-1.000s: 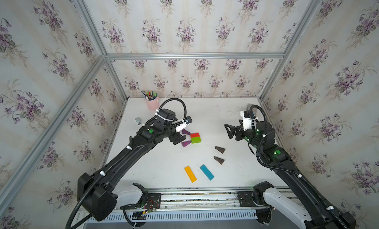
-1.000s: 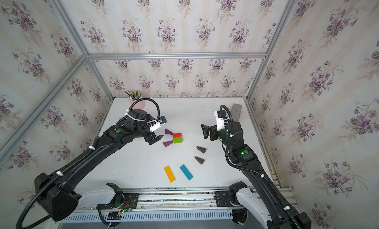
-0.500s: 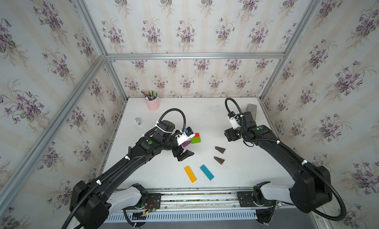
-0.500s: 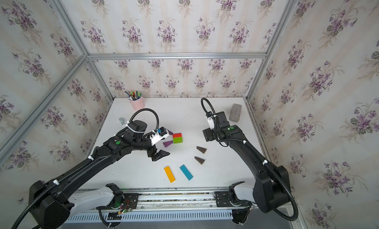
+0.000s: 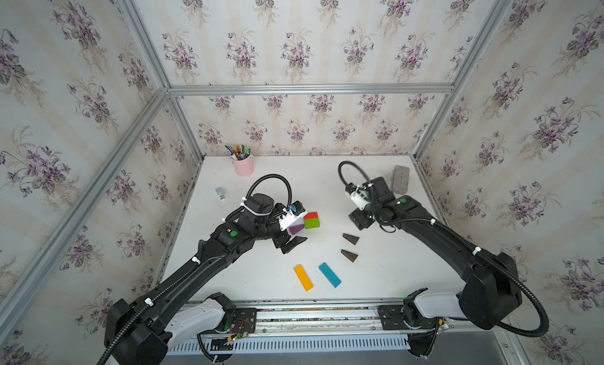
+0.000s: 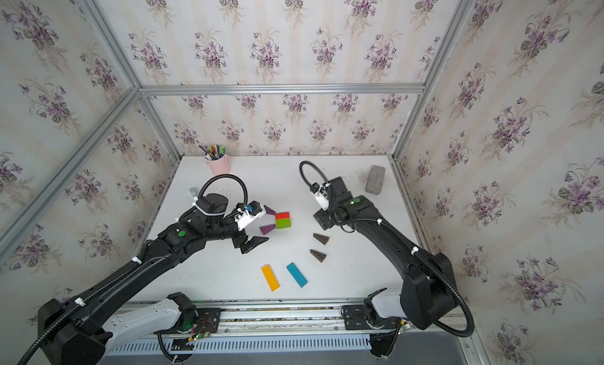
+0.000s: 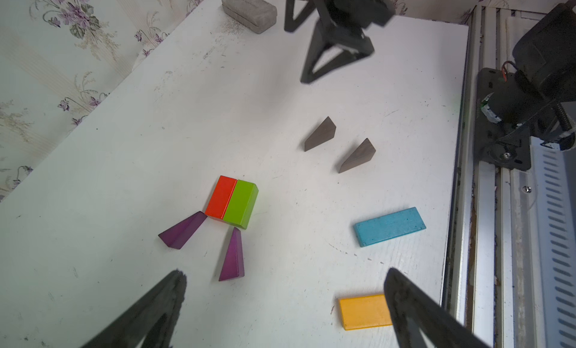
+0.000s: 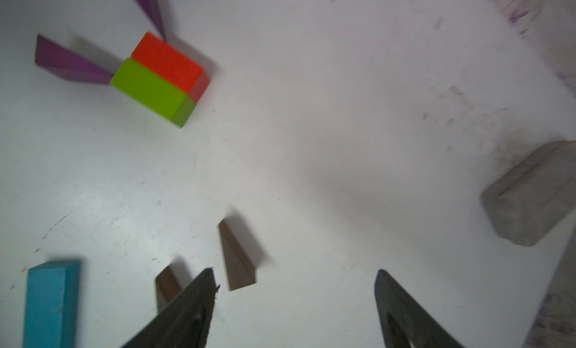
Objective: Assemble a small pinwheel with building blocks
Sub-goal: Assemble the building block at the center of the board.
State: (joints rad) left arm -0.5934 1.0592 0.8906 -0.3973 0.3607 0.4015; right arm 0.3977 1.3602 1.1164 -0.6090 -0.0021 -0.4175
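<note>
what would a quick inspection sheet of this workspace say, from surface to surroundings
surface: white table, scuffed, grey dust by the grey brick
job's things: red brick and green brick touching side by side; two purple wedges with tips toward that pair; two brown wedges, blue bar, yellow bar loose and apart
clutter: grey brick, pink pen cup, small grey object by the wall
tools: left tool open, empty, above the table; right tool open, empty, above the table
cables: black hoses loop over both wrists, clear of the blocks
surroundings: floral walls, aluminium frame
</note>
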